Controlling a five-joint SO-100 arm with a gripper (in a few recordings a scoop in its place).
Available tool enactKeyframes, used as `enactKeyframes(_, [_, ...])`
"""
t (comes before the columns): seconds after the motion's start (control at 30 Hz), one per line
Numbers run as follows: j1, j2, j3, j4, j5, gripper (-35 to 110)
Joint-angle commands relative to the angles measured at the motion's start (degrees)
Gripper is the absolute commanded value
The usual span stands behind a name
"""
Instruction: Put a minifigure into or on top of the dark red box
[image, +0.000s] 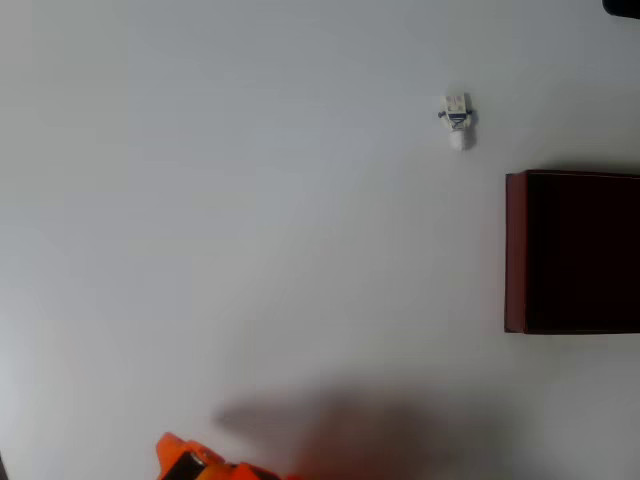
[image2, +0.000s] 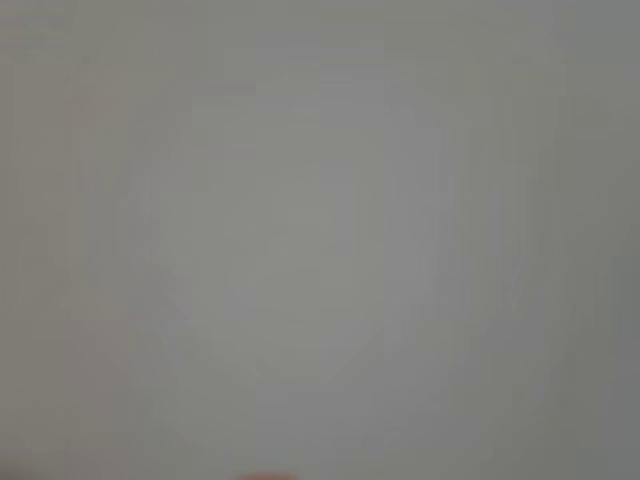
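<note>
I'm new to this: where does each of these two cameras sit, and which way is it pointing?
Overhead view: fixed above, looking straight down on the white table, the minifigure lying at upper right and the dark red box at the right edge; an orange piece of the arm pokes in at the bottom.
Wrist view: rides on the arm, facing blank pale surface, blurred.
Shared: apparently the same pale tabletop.
</note>
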Motion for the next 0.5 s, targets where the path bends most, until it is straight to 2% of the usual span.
enactKeyframes(0.0, [1.14, 0.79, 1.32, 1.23, 5.71, 0])
enactKeyframes(0.4, [1.14, 0.79, 1.32, 1.23, 5.89, 0])
enactKeyframes(0.47, [1.23, 0.79, 1.93, 0.44, 12.92, 0])
